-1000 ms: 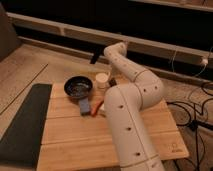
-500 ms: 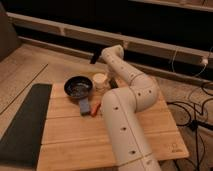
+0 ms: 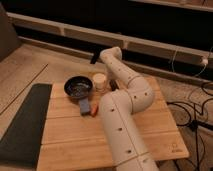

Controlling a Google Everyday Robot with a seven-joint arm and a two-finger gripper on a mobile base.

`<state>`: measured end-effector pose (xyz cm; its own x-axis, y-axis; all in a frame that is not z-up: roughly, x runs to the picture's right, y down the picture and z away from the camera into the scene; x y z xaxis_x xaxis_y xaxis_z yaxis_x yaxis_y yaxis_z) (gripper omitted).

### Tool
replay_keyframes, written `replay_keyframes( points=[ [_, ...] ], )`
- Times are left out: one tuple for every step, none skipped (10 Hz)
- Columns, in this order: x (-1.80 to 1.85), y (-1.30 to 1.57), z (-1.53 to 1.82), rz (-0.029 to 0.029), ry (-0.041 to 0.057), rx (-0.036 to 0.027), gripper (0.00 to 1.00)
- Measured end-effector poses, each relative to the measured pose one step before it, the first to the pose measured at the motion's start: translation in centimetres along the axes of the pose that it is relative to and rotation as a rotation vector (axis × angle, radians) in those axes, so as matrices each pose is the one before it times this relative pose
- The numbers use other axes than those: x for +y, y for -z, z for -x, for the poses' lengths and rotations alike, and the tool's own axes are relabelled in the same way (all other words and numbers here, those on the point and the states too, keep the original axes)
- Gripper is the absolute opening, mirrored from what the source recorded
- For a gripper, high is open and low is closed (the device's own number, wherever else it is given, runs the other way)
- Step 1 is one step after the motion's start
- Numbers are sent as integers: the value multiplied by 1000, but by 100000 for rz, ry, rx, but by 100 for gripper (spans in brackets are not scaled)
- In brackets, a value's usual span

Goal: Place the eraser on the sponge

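The gripper (image 3: 94,58) is hanging over the far part of the table (image 3: 65,145), at 3 o'clock from the cup (image 3: 99,80) and well apart from both task things. I cannot tell whether it is apart or together, but nothing is showing in it.

The blue-grey block at 6 o'clock from the bowl (image 3: 67,86) is, I am judging, the sponge (image 3: 84,105). The small orange-red piece at its 3 o'clock side is then the eraser (image 3: 93,110), though the two could be the other way round. The eraser is lying on the table just beside the sponge, perhaps touching it, not on top of it. The arm (image 3: 120,125) is hiding its right edge.

Its long axis seems to be running roughly from 12 to 6 o'clock, alongside the sponge. Which end is leading I cannot tell.

I am expecting the eraser to be light, fairly stiff, grippy rather than slippery, and not fragile. The best hold looks to be across its narrow width, at mid-length. The sponge is probably soft and yielding, so the eraser will be sitting safest laid flat on its middle.
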<state>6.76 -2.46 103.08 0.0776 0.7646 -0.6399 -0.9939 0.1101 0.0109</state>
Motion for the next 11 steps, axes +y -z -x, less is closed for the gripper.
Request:
replay_keyframes(
  points=[
    [-262, -181, -207, -806, -92, 1021, 53],
    [-317, -115, -117, -766, -340, 633, 43],
    [-376, -50, -30, -815, -515, 277, 32],
    [-352, -35, -13, -719, -954, 144, 24],
    [-648, -6, 12, -1184, -2040, 80, 10],
    [-741, 231, 126, -1237, -3074, -392, 2],
    [-1233, 685, 369, -1916, -4693, -1310, 0],
    [-1268, 912, 570, -1946, -3682, -2015, 0],
    [-1984, 1774, 1041, -2573, -4916, -3699, 0],
    [-1352, 1363, 850, -1866, -2423, -2874, 0],
    [-1933, 2270, 1372, -2310, -2453, -4604, 0]
  ],
)
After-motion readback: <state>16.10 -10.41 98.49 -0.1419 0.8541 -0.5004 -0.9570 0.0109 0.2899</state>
